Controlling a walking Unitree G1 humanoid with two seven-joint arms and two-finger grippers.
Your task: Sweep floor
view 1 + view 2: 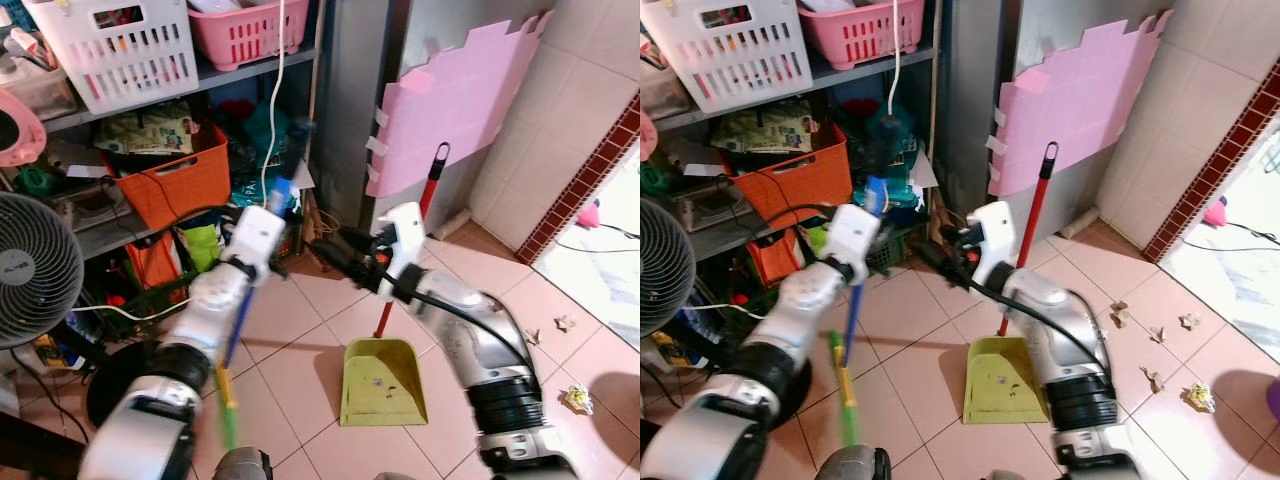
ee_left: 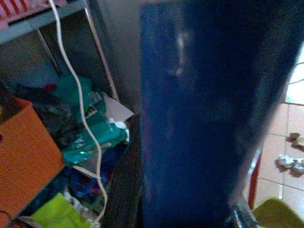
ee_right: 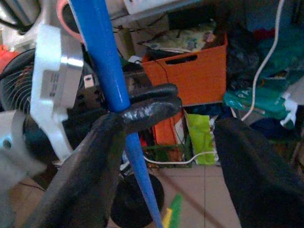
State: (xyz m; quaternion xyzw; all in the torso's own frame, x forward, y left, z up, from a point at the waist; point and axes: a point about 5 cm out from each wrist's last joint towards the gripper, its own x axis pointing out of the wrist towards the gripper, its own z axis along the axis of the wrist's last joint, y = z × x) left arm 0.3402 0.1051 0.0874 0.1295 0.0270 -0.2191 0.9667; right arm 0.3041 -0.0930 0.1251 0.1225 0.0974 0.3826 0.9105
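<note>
A broom with a blue handle (image 1: pixel 243 310) that turns yellow and green lower down (image 1: pixel 228 405) stands slanted in front of the shelves. My left gripper (image 3: pixel 166 99) is shut on the blue handle (image 3: pixel 102 61), which looms close and dark in the left wrist view (image 2: pixel 209 118). My right gripper (image 1: pixel 322 250) is open, just right of the handle and pointing at it, its two fingers (image 3: pixel 85 175) apart with nothing between them. A yellow-green dustpan (image 1: pixel 378 380) with a red handle (image 1: pixel 430 190) stands on the tiles under my right arm. Crumpled paper scraps (image 1: pixel 1197 397) lie on the floor at right.
Cluttered shelves hold a white basket (image 1: pixel 120 50), a pink basket (image 1: pixel 245 30) and an orange crate (image 1: pixel 180 180). A fan (image 1: pixel 30 270) stands at left. A pink board (image 1: pixel 450 110) is taped to the metal wall. More scraps (image 1: pixel 1120 313) lie near a doorway at right.
</note>
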